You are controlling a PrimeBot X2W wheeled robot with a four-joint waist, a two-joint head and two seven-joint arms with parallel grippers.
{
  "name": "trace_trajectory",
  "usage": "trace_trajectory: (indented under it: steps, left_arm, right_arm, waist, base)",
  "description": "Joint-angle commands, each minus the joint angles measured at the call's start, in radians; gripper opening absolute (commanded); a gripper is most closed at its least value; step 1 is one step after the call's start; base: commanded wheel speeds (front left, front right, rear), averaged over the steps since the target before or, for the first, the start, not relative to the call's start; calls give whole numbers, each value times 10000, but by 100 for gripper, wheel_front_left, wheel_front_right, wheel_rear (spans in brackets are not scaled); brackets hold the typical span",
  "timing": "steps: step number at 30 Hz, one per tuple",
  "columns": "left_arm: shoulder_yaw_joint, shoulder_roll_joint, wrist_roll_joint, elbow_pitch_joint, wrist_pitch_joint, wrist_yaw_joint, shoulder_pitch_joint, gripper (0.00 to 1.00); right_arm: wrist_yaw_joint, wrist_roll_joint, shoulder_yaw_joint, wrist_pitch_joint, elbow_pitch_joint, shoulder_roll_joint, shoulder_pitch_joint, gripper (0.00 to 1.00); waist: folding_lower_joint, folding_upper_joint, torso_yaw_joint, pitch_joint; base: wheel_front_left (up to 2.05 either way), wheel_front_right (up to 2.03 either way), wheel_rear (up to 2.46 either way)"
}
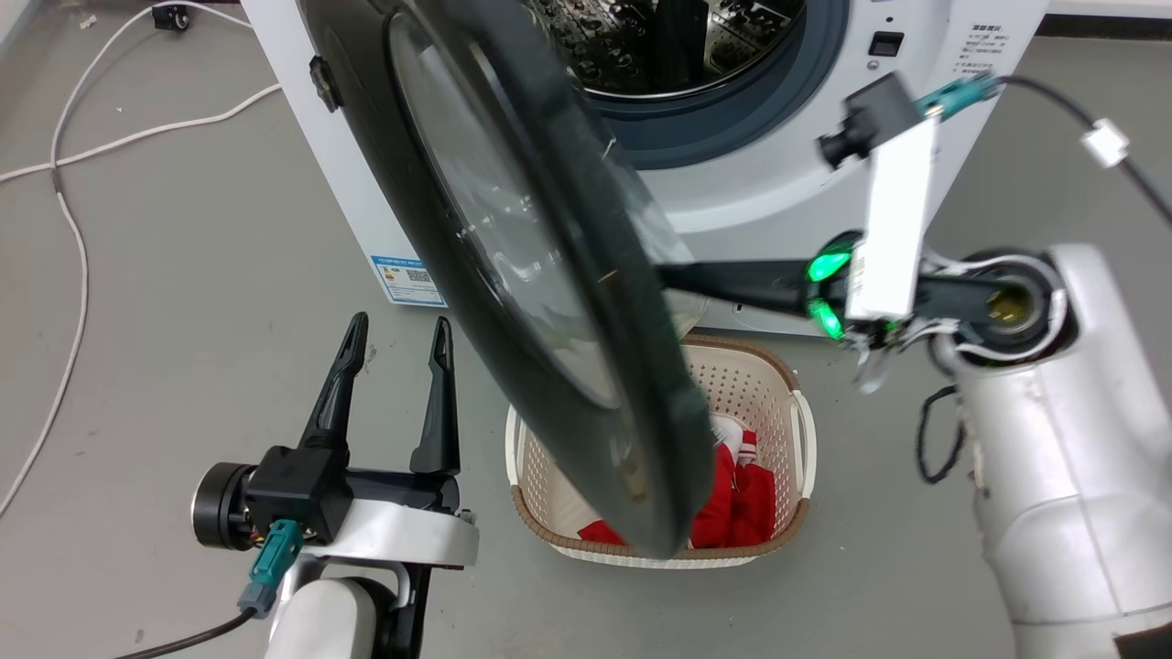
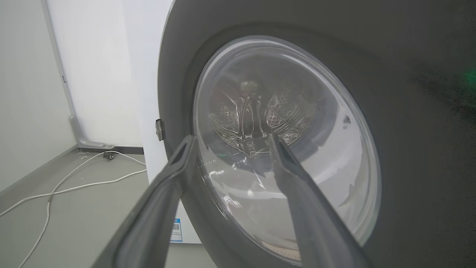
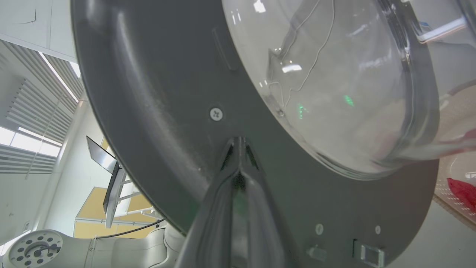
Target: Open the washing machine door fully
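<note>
The left gripper [image 1: 396, 361] points up with its fingers wide apart. The right gripper [image 3: 238, 147] reaches left, its fingers pressed together.

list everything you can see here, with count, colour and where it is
large round black-rimmed washing machine door with clear glass bowl: one, black and clear, swung out over the basket
big front-loading washing machine: one, white, behind the door
perforated steel drum: one, silver, inside the machine's opening
label sticker: one, blue and white, low on the machine's front
perforated plastic laundry basket: one, cream with brown rim, on the floor before the machine
clothing: count unclear, red and white, in the basket
cables: at least two, white, on the grey floor left of the machine
left end effector: one, dark, open, facing the door's outer side
right end effector: one, dark, shut, tips against the door's inner rim
</note>
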Motion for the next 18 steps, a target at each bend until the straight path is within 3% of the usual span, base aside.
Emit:
trace_trajectory:
  steps: [1, 10, 18]
  left_arm:
    - [-44, -5, -60, 6, -22, 35, 48, 100]
    - [-62, -6, -131, 53, -22, 89, 67, 100]
    - [96, -5, -118, 63, -22, 126, 222, 100]
  right_arm:
    - [0, 203, 331, -167, -82, 93, 189, 0]
    - [0, 1211, 1878, -1438, -457, 79, 465, 0]
    - [0, 478, 640, -5105, -871, 43, 1306, 0]
  waist:
    - [2, 0, 16, 15]
    - [2, 0, -17, 0]
    - [2, 0, -299, -214]
  base:
    - [0, 0, 0]
    - [0, 0, 0]
    - [0, 0, 0]
